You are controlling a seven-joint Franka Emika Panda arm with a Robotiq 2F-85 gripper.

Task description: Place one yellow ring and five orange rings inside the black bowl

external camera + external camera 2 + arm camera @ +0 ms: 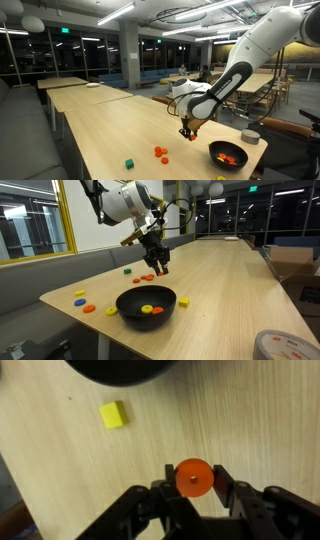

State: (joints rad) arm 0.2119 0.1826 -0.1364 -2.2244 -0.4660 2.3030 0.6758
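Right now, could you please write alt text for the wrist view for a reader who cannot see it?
The gripper, coming in from the bottom, holds an orange ring above a pale wooden table. A small yellow block lies up and to the left, and the dark edge of the black bowl shows at the top.

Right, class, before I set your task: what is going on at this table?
A robot arm is collecting small rings into the black bowl. Its gripper has one orange ring held between its fingers, just above the table beside the bowl. The bowl already holds a yellow ring and some orange ones. More orange rings lie on the table, and a small cube sits near the bowl.
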